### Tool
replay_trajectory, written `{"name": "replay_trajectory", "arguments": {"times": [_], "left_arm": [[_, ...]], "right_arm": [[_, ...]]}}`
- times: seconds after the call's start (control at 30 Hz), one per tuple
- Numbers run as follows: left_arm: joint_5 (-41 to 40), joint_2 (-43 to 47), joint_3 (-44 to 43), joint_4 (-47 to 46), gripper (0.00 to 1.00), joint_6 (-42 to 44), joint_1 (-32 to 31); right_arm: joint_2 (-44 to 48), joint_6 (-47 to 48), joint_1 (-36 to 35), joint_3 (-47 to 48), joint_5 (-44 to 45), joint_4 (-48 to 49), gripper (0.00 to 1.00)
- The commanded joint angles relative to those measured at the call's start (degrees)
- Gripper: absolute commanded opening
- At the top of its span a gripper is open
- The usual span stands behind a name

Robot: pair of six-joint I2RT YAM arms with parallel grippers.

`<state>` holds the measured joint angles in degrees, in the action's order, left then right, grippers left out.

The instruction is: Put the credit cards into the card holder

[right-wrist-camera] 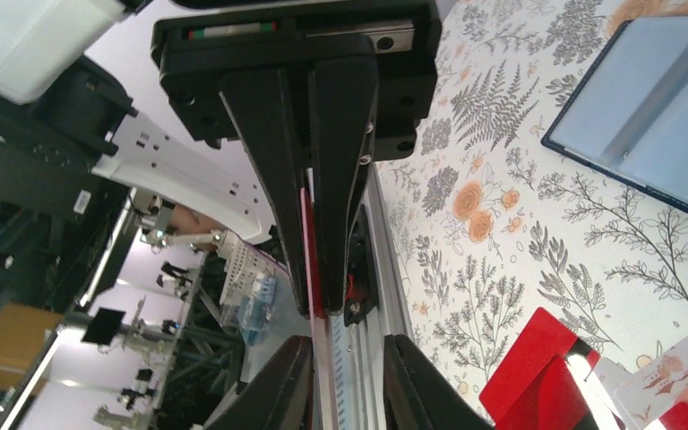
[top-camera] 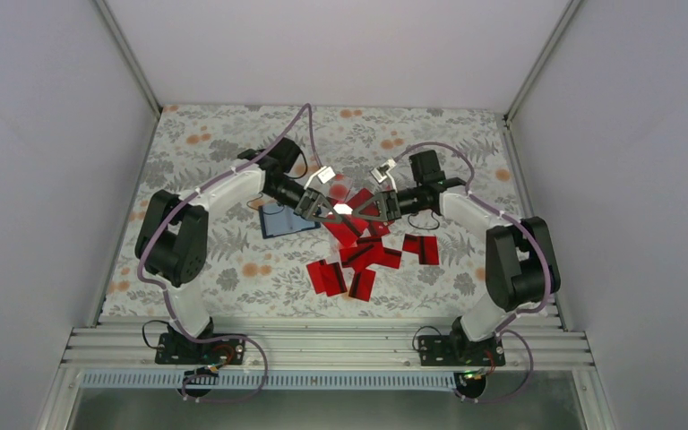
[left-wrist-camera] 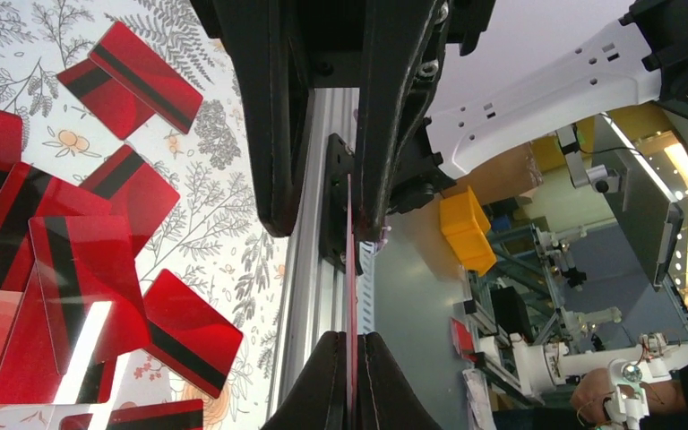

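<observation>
My left gripper [top-camera: 331, 211] is shut on one red credit card [top-camera: 344, 209] and holds it above the table. In the left wrist view the card [left-wrist-camera: 350, 269] shows edge-on, pinched between my left fingertips [left-wrist-camera: 352, 345]. My right gripper [top-camera: 359, 211] faces the left one and is open. In the right wrist view its fingers [right-wrist-camera: 291, 385] stand apart around the free end of the card [right-wrist-camera: 307, 233]. The navy card holder [top-camera: 285, 220] lies flat on the cloth left of the grippers and also shows in the right wrist view [right-wrist-camera: 654, 107]. Several loose red cards [top-camera: 367, 255] lie below the grippers.
The table has a floral cloth [top-camera: 215, 152] and white walls on three sides. An aluminium rail [top-camera: 322, 345] runs along the near edge by the arm bases. Loose cards spread to the front right [top-camera: 421, 248] and show in the left wrist view [left-wrist-camera: 81, 287].
</observation>
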<state>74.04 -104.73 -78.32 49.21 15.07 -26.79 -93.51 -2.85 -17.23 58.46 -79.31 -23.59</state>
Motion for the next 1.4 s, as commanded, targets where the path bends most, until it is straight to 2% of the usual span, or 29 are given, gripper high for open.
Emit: {"name": "replay_trajectory", "arguments": {"times": [0.0, 0.13, 0.43, 0.6, 0.83, 1.0, 1.1, 1.2, 1.37], "left_arm": [[2.2, -0.8, -1.7, 0.4, 0.02, 2.9, 0.2], [2.2, -1.0, -2.2, 0.4, 0.02, 2.8, 0.2], [1.3, -2.2, -3.2, -0.2, 0.03, 2.0, 0.3], [0.8, -3.4, -3.2, -1.7, 0.1, 0.3, 1.2], [0.5, -5.1, -4.7, -1.2, 0.19, 0.6, 2.0], [-0.9, -4.9, -4.5, -1.5, 0.38, 0.0, 3.4], [-2.4, -4.2, -3.5, -3.6, 0.42, -2.1, 4.4], [-4.1, -4.4, -2.8, -5.1, 0.42, -3.8, 5.0], [-3.5, -4.1, 1.7, -19.4, 0.45, -16.6, 5.1]], "right_arm": [[-0.5, 1.6, -1.2, 0.9, -2.1, -1.2, 0.17], [-0.6, 1.9, -1.3, 1.1, -2.6, -1.6, 0.05], [-0.3, 1.8, -1.9, 1.2, -4.8, -1.7, 0.04], [-1.3, -3.8, -1.9, 1.0, -3.1, 1.3, 0.04], [-4.0, -8.8, -0.9, 0.7, -5.3, 5.1, 0.04], [-4.9, -12.3, 2.3, 0.6, -5.5, 8.1, 0.04], [-6.1, -13.1, 3.6, 0.7, -4.8, 8.2, 0.04], [-7.5, -13.5, 4.1, 0.6, -4.1, 8.0, 0.04], [-7.9, -13.9, 4.2, 1.3, -4.2, 8.5, 0.04]]}}
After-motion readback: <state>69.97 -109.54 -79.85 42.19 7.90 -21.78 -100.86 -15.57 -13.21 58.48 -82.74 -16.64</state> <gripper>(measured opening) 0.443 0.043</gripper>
